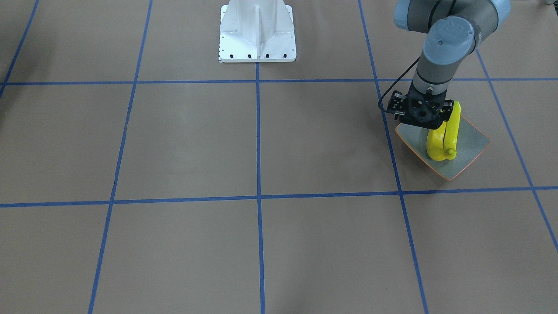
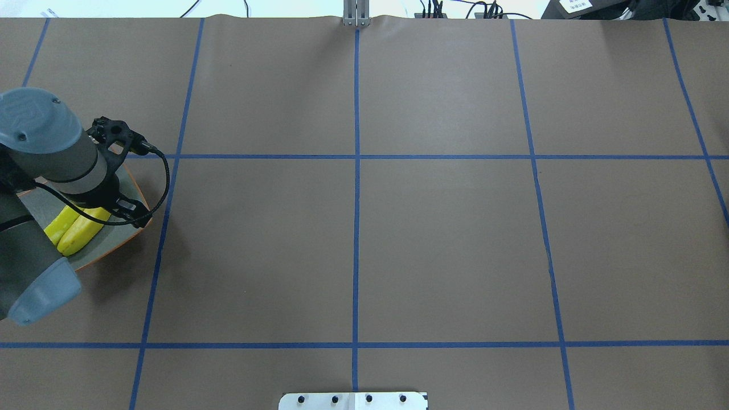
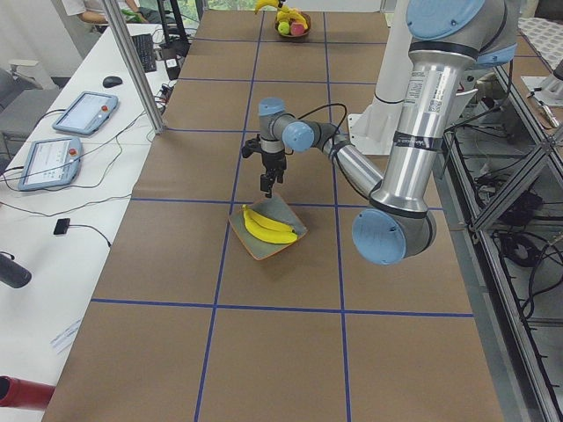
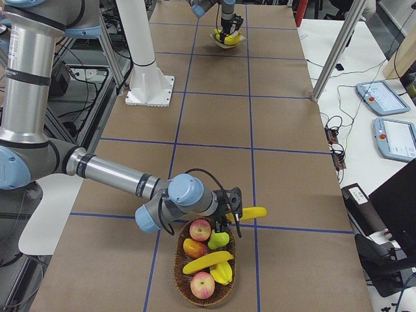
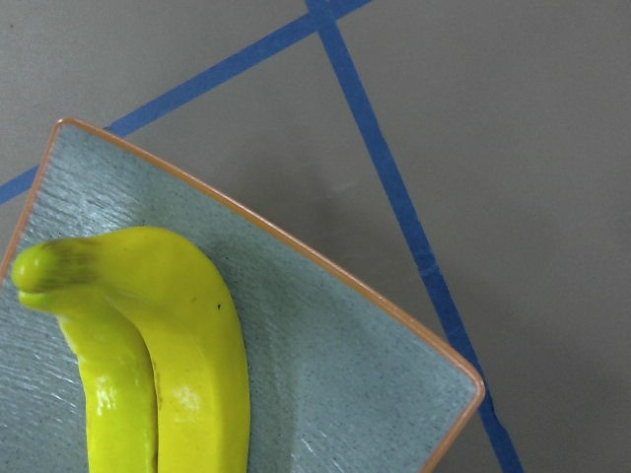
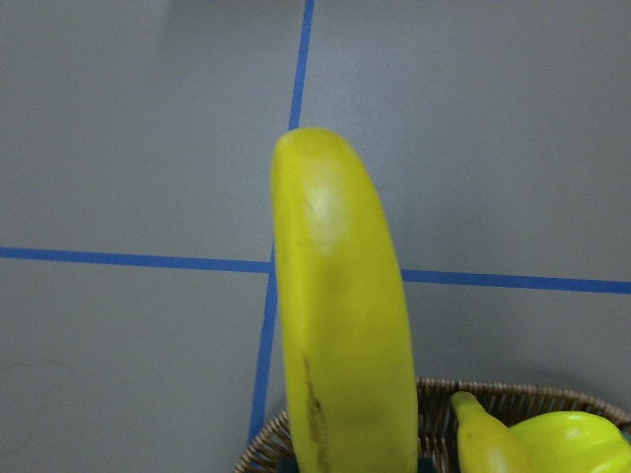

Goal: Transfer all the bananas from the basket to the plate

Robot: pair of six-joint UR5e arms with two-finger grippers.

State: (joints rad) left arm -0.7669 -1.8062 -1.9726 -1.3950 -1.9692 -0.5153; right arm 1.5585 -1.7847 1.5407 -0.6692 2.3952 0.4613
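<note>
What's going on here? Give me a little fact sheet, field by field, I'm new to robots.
Plate: two bananas lying side by side
Left gripper: hangs above the plate; open
Basket: another banana among other fruit
Right gripper: holding a third banana in the air over the basket rim
Left to move: two bananas

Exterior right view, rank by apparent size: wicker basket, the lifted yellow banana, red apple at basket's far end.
1. Brown woven wicker basket
2. Glossy yellow curved banana, lifted
3. Round red apple at the far end
All are about equally near the camera, so the order looks safe.
</note>
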